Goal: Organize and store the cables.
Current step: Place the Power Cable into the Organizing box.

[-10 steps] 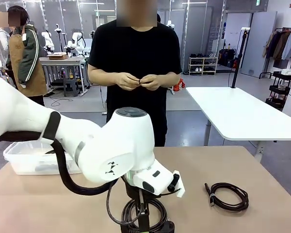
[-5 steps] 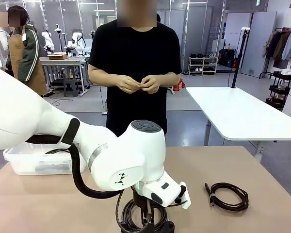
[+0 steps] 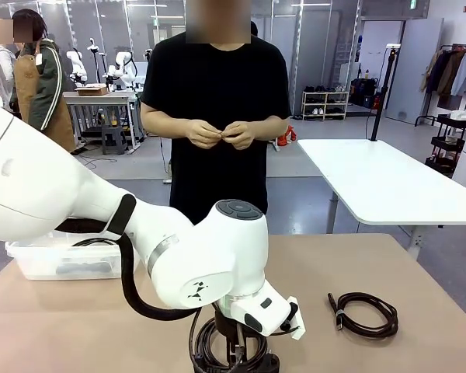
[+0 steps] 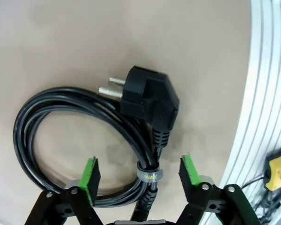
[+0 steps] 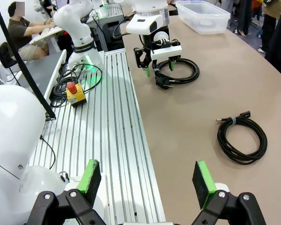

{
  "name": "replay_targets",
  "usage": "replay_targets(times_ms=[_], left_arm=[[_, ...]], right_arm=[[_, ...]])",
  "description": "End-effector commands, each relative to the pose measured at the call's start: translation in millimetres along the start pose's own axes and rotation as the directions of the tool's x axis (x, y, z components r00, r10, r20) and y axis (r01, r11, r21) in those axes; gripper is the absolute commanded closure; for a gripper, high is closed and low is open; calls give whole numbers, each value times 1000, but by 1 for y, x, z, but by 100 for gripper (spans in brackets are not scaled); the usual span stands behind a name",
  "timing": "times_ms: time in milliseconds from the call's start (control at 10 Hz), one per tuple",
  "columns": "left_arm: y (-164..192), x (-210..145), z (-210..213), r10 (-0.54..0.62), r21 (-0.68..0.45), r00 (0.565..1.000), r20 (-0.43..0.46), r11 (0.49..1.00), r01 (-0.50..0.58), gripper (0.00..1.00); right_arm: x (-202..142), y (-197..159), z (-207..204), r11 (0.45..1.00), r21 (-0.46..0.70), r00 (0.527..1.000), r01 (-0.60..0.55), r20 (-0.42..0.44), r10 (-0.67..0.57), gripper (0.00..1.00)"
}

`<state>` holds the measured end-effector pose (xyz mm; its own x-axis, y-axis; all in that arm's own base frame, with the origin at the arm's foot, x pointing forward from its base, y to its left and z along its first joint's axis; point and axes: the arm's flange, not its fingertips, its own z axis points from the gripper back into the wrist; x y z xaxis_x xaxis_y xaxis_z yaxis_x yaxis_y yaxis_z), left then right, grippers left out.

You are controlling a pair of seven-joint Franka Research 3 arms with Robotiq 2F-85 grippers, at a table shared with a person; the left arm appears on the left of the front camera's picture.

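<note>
Left claw (image 4: 139,163) splayed wide astride a glossy round black cable (image 4: 23,140) coil with chunky angular plug (image 4: 150,96); right claw (image 5: 146,169) released.

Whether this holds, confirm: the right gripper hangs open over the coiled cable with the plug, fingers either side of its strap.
Wrong arm: the left gripper hangs open over the coiled cable with the plug, fingers either side of its strap. The left wrist view shows it.

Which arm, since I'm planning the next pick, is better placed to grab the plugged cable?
Left. The left gripper, open, straddles the plugged cable; the right gripper hangs open by the table edge, far off.
</note>
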<state>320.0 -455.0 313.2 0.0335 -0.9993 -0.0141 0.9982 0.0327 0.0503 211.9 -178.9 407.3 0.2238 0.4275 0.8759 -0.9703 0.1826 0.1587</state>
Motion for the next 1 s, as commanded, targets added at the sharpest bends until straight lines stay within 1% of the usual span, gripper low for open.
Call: replay_targets(times_ms=[0, 100, 300, 400, 500, 600, 700, 800, 900], left_arm=[[1, 6, 0, 4, 43, 999, -44, 999, -2, 96], [1, 5, 0, 8, 31, 999, -46, 999, -7, 100], [1, 5, -1, 9, 16, 999, -39, 1000, -8, 100], [0, 5, 0, 3, 13, 999, -35, 1000, -3, 97], [-1, 5, 2, 3, 8, 999, -33, 1000, -3, 100], [-2, 2, 11, 3, 10, 1000, -23, 1000, -3, 100], [-3, -4, 25, -22, 8, 1000, -1, 1000, 22, 100], [-5, -14, 49, -66, 5, 997, 42, 998, 66, 100], [-5, -27, 72, -106, 9, 993, 53, 994, 106, 100]], right_arm=[[2, -1, 2, 1000, -3, 1000, -17, 13, 17, 0], [2, -1, 2, 1000, -3, 1000, -17, 13, 17, 0], [2, -1, 2, 1000, -3, 1000, -17, 13, 17, 0], [2, -1, 2, 1000, -3, 1000, -17, 13, 17, 0], [2, -1, 2, 1000, -3, 1000, -17, 13, 17, 0], [2, -1, 2, 1000, -3, 1000, -17, 13, 17, 0], [2, -1, 2, 1000, -3, 1000, -17, 13, 17, 0], [2, -1, 2, 1000, -3, 1000, -17, 13, 17, 0], [2, -1, 2, 1000, -3, 1000, -17, 13, 17, 0]])
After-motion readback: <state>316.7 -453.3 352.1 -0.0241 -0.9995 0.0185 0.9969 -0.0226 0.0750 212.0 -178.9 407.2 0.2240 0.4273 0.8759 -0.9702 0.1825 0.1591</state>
